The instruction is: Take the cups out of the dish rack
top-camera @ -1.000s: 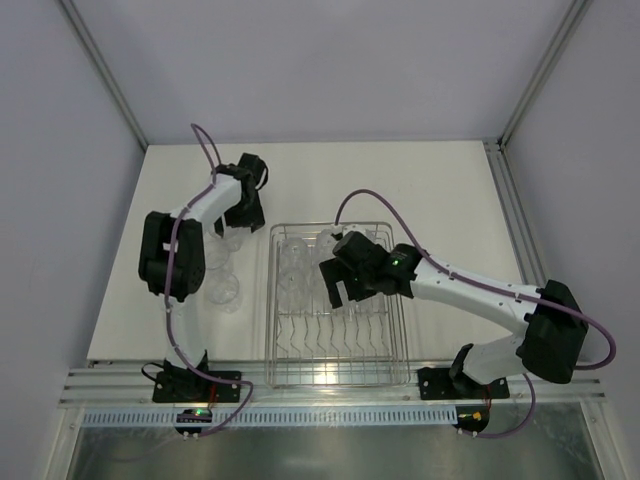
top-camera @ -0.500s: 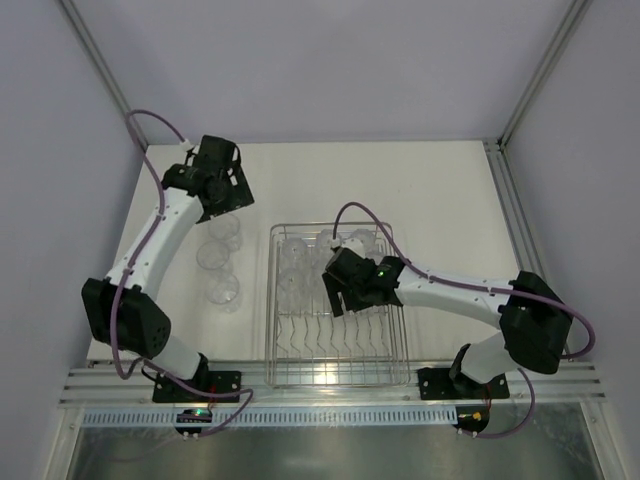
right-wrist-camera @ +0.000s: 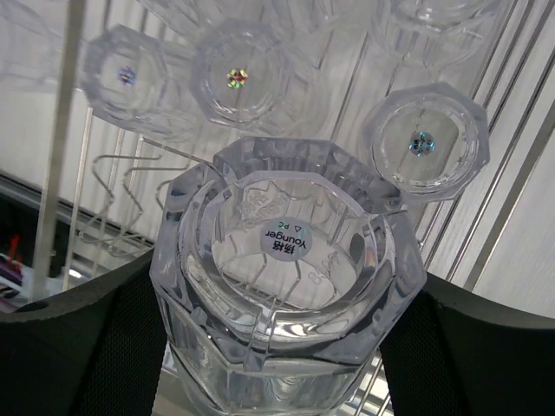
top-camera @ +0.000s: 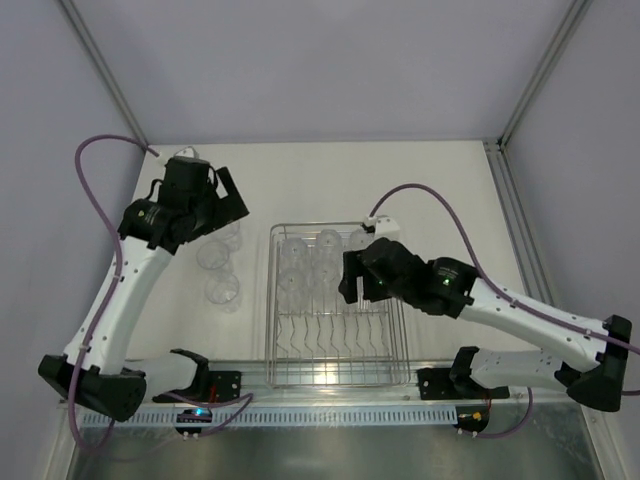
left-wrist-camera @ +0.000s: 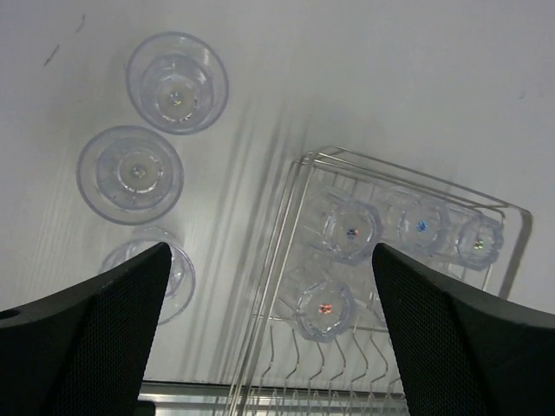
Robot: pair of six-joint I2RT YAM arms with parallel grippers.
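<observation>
Left arm [top-camera: 115,300]: white link shells, black joint housings, black wrist block. Right arm [top-camera: 530,318]: same build, with a small green light [top-camera: 438,281] on its black wrist housing. One purple cable [top-camera: 92,175] loops free along each arm. Black base mounts [top-camera: 190,375] at the near edge. Jaws on both arms: matt black, finely dimpled surface.

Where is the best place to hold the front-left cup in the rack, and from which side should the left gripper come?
Probably pinch its side wall just under the upturned base, coming straight down: the cup stands upside down in the dish rack.
</observation>
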